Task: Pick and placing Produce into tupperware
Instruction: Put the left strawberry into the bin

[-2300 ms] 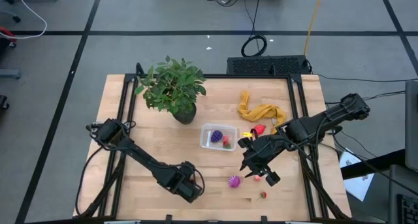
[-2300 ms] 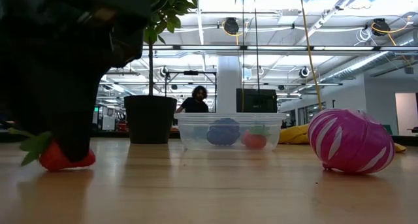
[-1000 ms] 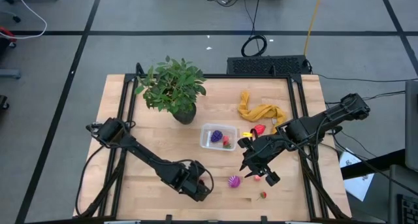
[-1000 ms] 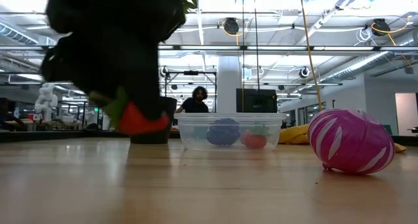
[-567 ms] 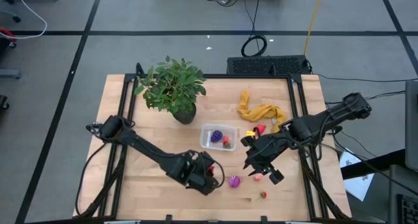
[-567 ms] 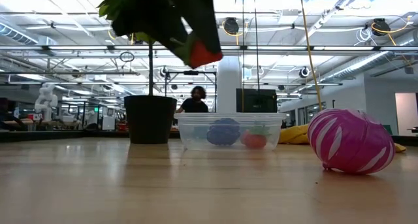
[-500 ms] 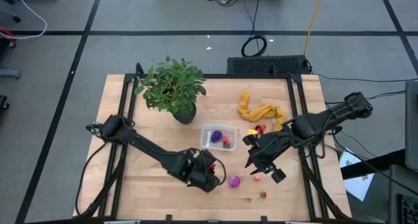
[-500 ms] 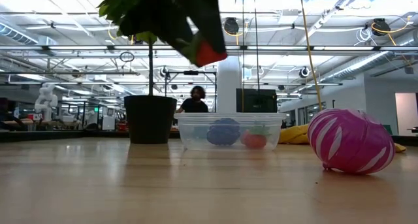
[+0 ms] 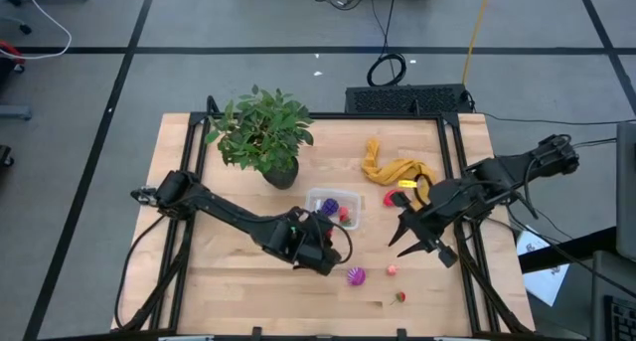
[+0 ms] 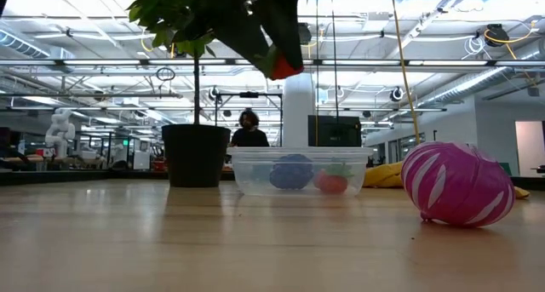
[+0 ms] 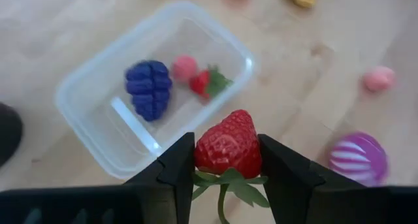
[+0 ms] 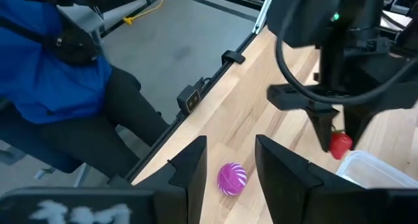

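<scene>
red strawberry (image 11: 227, 145) sits clamped in the left tool (image 11: 225, 160), hovering near the tupperware's (image 11: 91, 126) edge; transport step, next centre over it and release. right tool (image 12: 230, 160) waits, fingers apart, over the tabletop (image 9: 219, 281).

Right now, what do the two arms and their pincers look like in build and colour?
Both arms are dark, nearly black, jointed links with black cables looping along them. The left pincer has two broad, flat, matte black fingers with angled inner faces. The right pincer shows the same blocky black fingers. In the right wrist view, a small green light glows on the left arm's wrist housing. White lettering-like marks show on the right gripper's body.
</scene>
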Robot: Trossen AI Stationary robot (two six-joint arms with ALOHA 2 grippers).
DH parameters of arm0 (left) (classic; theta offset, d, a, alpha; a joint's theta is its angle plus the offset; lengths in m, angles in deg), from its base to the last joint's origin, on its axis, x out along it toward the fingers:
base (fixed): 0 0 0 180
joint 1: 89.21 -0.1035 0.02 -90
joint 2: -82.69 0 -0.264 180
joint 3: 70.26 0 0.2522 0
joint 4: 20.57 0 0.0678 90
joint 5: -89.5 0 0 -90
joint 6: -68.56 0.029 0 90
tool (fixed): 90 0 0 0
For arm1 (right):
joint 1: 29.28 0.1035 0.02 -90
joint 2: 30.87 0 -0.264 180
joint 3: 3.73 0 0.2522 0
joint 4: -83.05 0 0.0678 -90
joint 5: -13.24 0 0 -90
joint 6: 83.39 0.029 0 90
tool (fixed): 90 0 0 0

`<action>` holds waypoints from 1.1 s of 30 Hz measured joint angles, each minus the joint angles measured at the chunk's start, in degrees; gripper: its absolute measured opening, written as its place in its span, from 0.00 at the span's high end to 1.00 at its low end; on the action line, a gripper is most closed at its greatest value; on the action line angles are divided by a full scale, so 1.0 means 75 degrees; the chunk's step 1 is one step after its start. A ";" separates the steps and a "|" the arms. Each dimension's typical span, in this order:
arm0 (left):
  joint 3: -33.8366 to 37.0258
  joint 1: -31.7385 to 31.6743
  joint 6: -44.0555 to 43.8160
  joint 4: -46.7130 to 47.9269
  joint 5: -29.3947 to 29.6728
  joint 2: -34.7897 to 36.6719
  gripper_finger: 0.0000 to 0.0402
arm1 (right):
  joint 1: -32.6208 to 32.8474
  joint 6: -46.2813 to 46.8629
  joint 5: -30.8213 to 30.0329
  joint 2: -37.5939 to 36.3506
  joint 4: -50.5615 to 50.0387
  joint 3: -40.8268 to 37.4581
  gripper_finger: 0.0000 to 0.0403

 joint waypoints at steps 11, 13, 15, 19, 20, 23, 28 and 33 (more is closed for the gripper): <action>0.0002 -0.0075 -0.0361 0.0257 0.1042 -0.0112 0.64 | 0.0001 -0.0015 0.0001 0.0002 -0.0002 0.0000 0.71; 0.0000 -0.0108 -0.0375 0.0040 0.1133 -0.0242 0.64 | 0.0001 -0.0021 0.0001 0.0000 0.0001 0.0000 0.71; 0.0000 -0.0166 -0.0302 -0.0001 0.1139 -0.0376 0.64 | 0.0002 -0.0023 0.0001 0.0002 -0.0006 0.0000 0.71; 0.0003 -0.0369 -0.0328 0.0124 0.0924 -0.0611 0.64 | 0.0000 -0.0009 0.0008 0.0002 -0.0046 0.0000 0.71; 0.0006 -0.0413 -0.0330 0.0113 0.0911 -0.0642 0.64 | 0.0003 -0.0009 0.0015 0.0000 -0.0039 0.0000 0.71; 0.0006 -0.0478 -0.0346 0.0087 0.0905 -0.0724 0.64 | 0.0001 -0.0004 0.0018 0.0001 -0.0055 0.0000 0.71; 0.0009 -0.0538 -0.0560 0.0157 0.0755 -0.0829 0.64 | 0.0003 -0.0008 0.0024 -0.0004 0.0045 -0.0175 0.71; 0.0012 -0.0678 -0.0933 0.0367 0.0533 -0.0962 0.64 | 0.0000 0.0000 0.0024 -0.0003 0.0232 -0.0611 0.71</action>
